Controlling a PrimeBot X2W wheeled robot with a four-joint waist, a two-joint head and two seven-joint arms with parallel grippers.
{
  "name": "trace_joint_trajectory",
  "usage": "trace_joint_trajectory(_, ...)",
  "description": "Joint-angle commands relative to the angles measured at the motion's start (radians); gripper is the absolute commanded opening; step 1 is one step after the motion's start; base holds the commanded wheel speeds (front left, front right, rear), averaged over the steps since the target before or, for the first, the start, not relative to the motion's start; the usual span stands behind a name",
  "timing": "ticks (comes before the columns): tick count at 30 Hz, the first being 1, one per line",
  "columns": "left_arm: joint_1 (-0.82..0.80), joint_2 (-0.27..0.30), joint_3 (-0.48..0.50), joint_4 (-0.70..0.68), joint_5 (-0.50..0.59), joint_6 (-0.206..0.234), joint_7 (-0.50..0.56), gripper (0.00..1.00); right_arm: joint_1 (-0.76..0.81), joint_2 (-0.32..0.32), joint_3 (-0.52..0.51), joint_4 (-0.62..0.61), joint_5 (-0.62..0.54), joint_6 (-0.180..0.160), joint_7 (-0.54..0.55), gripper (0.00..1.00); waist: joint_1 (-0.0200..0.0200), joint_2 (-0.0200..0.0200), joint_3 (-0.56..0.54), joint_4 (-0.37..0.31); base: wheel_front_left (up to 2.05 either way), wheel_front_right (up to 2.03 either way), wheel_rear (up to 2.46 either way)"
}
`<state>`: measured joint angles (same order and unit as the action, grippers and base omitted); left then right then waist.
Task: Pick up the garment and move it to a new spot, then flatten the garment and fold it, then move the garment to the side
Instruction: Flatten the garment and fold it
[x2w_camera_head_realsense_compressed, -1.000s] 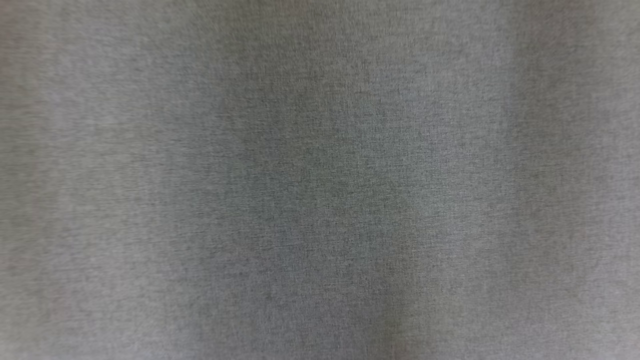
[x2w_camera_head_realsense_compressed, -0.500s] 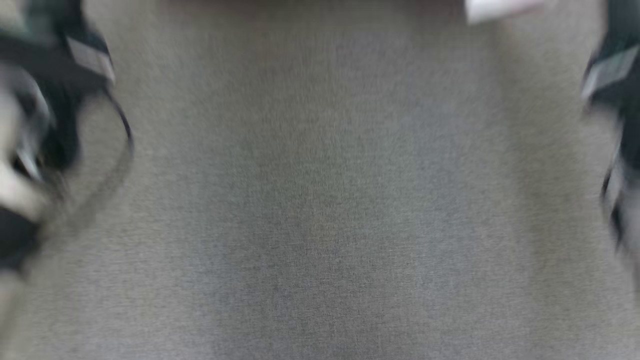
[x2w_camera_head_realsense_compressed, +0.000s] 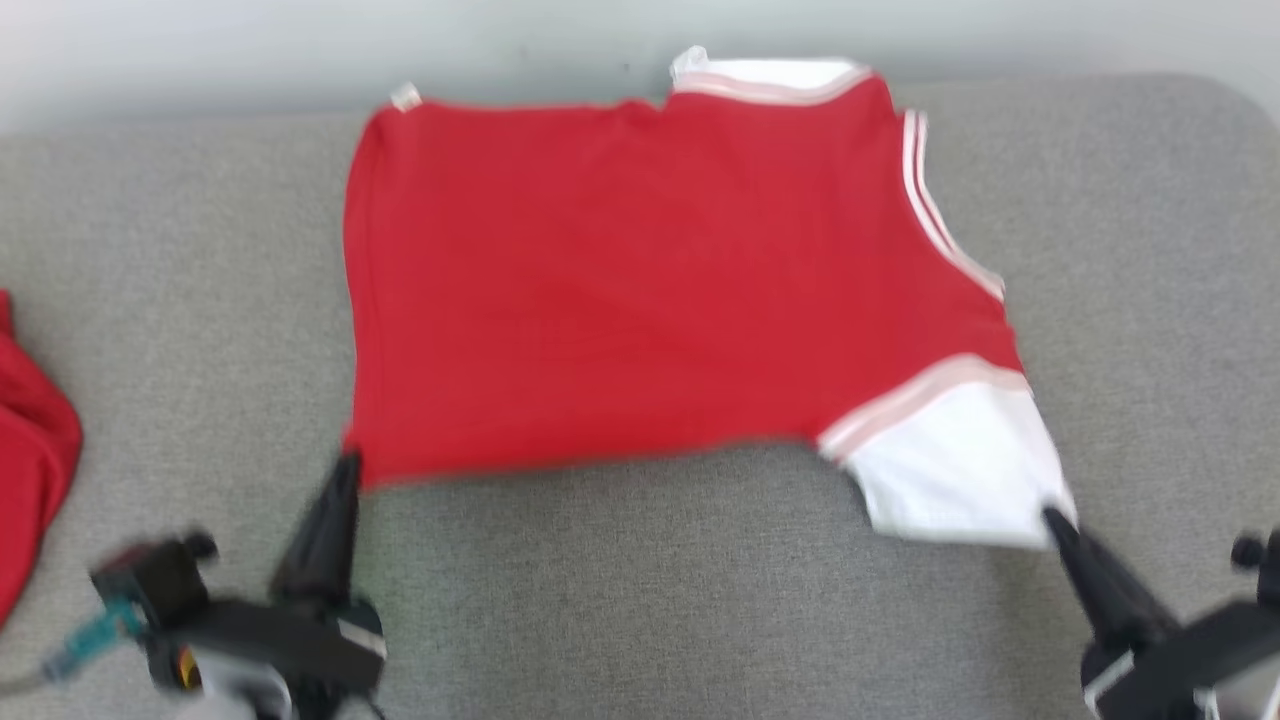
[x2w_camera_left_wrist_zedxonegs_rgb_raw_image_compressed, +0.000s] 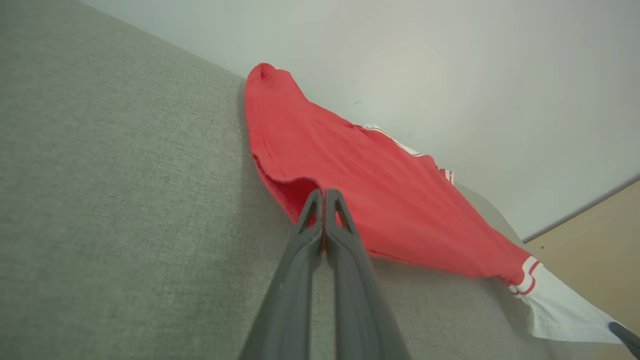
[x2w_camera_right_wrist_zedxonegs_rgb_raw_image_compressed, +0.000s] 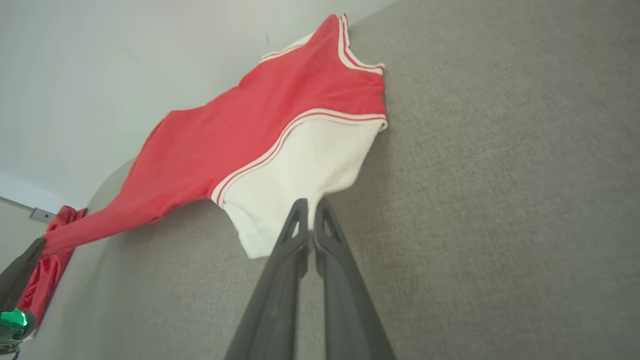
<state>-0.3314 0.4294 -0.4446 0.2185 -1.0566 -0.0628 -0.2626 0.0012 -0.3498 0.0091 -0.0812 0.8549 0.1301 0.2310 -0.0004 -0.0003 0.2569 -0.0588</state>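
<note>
The garment (x2w_camera_head_realsense_compressed: 620, 280) is a red shirt with white striped sleeves, lying spread out on a grey fabric surface (x2w_camera_head_realsense_compressed: 640, 590). My left gripper (x2w_camera_head_realsense_compressed: 347, 468) is shut on its near left red corner, and in the left wrist view the closed fingers (x2w_camera_left_wrist_zedxonegs_rgb_raw_image_compressed: 324, 195) pinch the red hem (x2w_camera_left_wrist_zedxonegs_rgb_raw_image_compressed: 380, 200). My right gripper (x2w_camera_head_realsense_compressed: 1052, 518) is shut on the tip of the near white sleeve (x2w_camera_head_realsense_compressed: 950, 470). In the right wrist view the closed gripper (x2w_camera_right_wrist_zedxonegs_rgb_raw_image_compressed: 312, 205) meets that sleeve's edge (x2w_camera_right_wrist_zedxonegs_rgb_raw_image_compressed: 295, 165). The cloth looks pulled taut between both grips.
Another red cloth (x2w_camera_head_realsense_compressed: 30, 450) lies bunched at the surface's left edge, also in the right wrist view (x2w_camera_right_wrist_zedxonegs_rgb_raw_image_compressed: 50, 250). A pale wall (x2w_camera_head_realsense_compressed: 300, 40) runs directly behind the garment's far edge. The surface's right end is rounded, with tan floor (x2w_camera_left_wrist_zedxonegs_rgb_raw_image_compressed: 600, 235) beyond.
The head camera has swung: earlier it showed blurred grey fabric, then both grippers at the sides; now the garment and both grippers are in view.
</note>
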Motion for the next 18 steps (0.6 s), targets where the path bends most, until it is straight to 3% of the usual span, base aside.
trace_joint_trajectory(1, 0.037, -0.006, -0.001, 0.007, 0.013, -0.005, -0.003, 0.00, 0.033, 0.007, -0.005, -0.012, -0.019, 0.002, 0.017, 0.00, 0.0004, 0.0003, -0.035, -0.003, 0.00, 0.00, 0.00)
trace_joint_trajectory(13, 0.341, -0.100, 0.125, 0.049, 0.179, 0.014, -0.003, 0.00, 0.333, 0.075, -0.086, -0.077, -0.077, 0.002, 0.196, 0.00, 0.0004, 0.0003, -0.076, -0.027, 0.00, 0.00, 0.00)
trace_joint_trajectory(18, 0.408, -0.112, 0.147, 0.049, 0.228, 0.015, -0.004, 0.00, 0.390, 0.103, -0.115, -0.082, -0.075, 0.002, 0.254, 0.00, 0.0004, 0.0003, -0.090, -0.008, 0.00, 0.00, 0.00)
